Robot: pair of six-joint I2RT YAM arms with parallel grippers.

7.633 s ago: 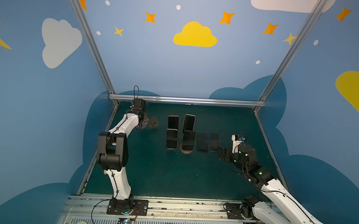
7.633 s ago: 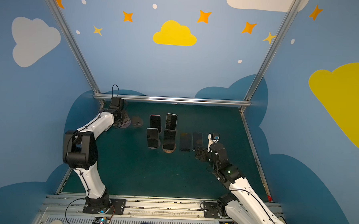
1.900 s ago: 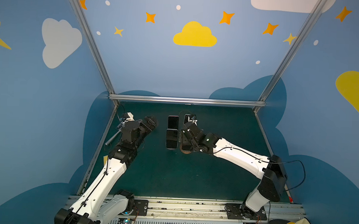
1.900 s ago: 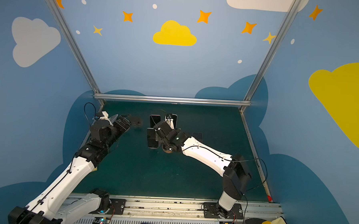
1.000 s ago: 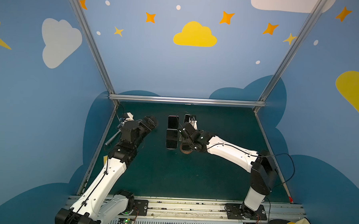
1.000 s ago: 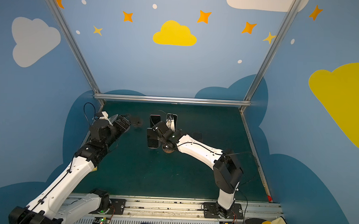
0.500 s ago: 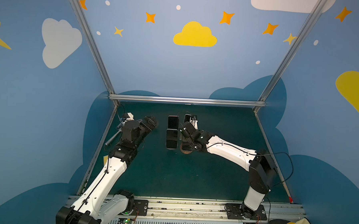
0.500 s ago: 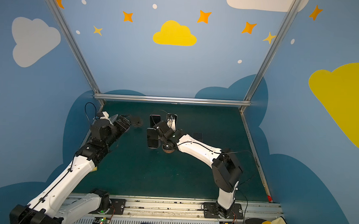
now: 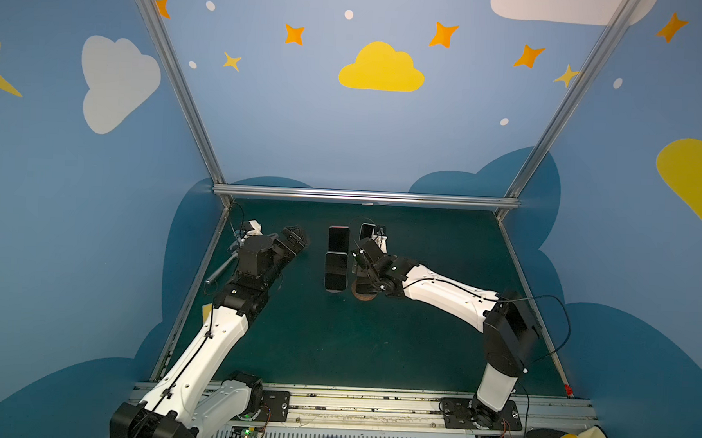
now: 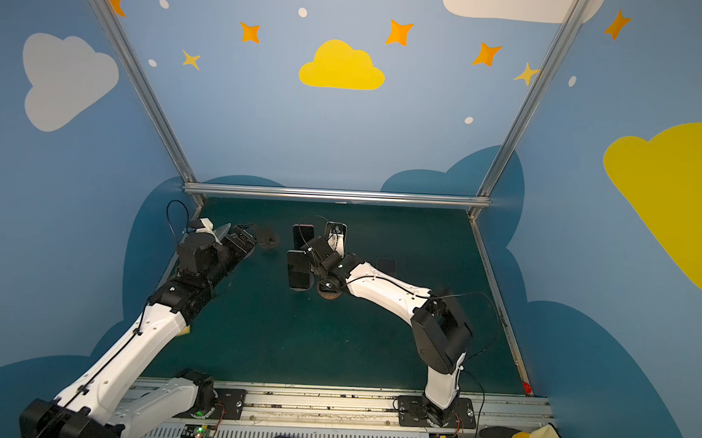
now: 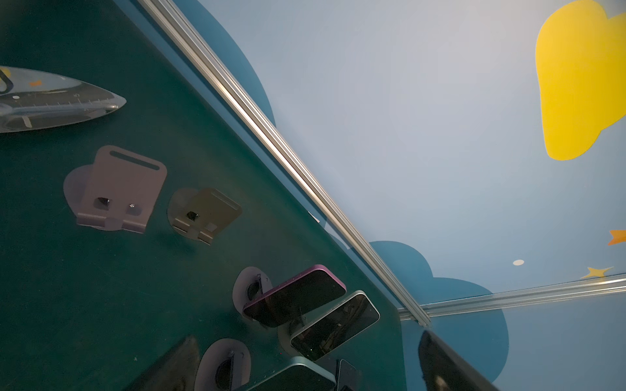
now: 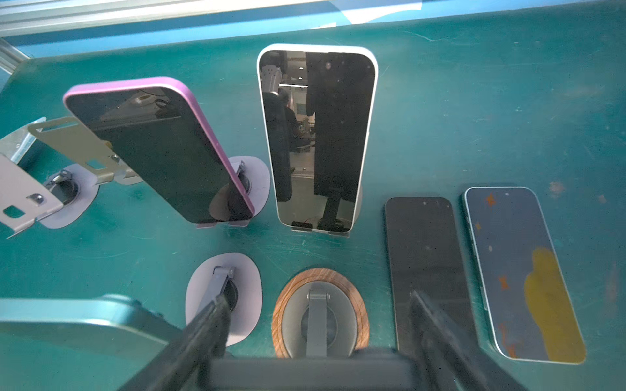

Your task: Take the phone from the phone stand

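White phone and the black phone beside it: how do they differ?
The white phone has a white edge; the black phone is dark all over. The white phone stands propped upright; the black phone lies flat on the mat. Both screens are dark.

- Around you stand light blue walls (image 9: 304, 136), painted with a yellow cloud (image 9: 381, 69), a white cloud (image 9: 117, 81) and small orange stars (image 9: 294, 34).
- Low on the walls you see dark blue cloud shapes (image 9: 485, 181).
- You find silver aluminium bars (image 9: 362, 196) along the corners and the back edge.
- Your work floor is a dark green mat (image 9: 356, 342), scratched in places.
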